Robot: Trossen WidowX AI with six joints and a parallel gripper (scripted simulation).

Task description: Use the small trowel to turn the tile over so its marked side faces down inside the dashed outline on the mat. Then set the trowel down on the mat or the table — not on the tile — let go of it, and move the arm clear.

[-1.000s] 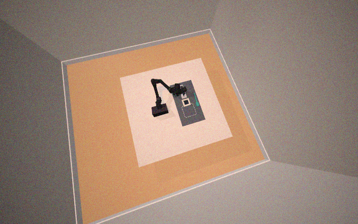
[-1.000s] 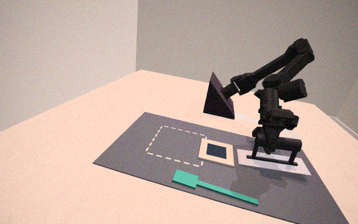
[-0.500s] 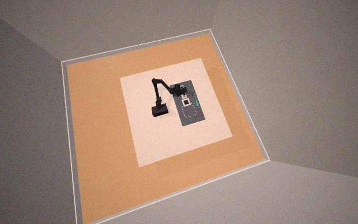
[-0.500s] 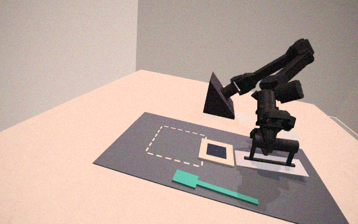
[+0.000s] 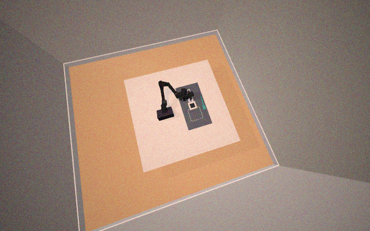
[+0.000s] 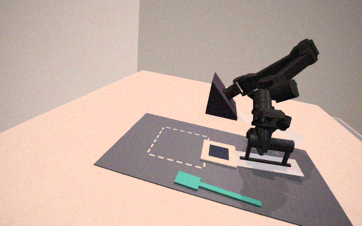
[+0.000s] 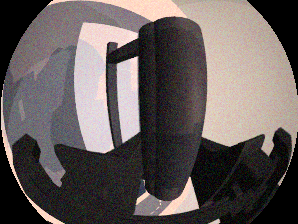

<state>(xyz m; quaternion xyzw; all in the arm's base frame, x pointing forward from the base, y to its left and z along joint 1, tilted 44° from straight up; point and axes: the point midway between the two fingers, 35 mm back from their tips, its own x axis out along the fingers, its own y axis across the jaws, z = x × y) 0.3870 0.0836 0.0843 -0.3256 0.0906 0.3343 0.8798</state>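
The tile (image 5: 192, 105) (image 6: 218, 152) lies flat on the dark mat (image 5: 196, 125) (image 6: 120, 158), its cream face with the dark square mark up. It overlaps one side of the dashed outline (image 6: 150, 154), mostly outside it. My gripper (image 6: 263, 146) (image 7: 169, 150) points down and is shut on the black cylindrical handle of the trowel (image 6: 282, 144) (image 7: 172, 90). The trowel's pale flat blade (image 6: 292, 167) (image 7: 92, 90) is low over the mat, its front edge at the tile's edge away from the outline. Whether it touches the tile or mat, I cannot tell.
A teal spatula-shaped tool (image 5: 204, 105) (image 6: 187, 180) lies flat near the mat's long edge away from the arm base (image 5: 165, 113) (image 6: 218, 104). The mat lies on a pale table (image 5: 152, 149) (image 6: 64, 146).
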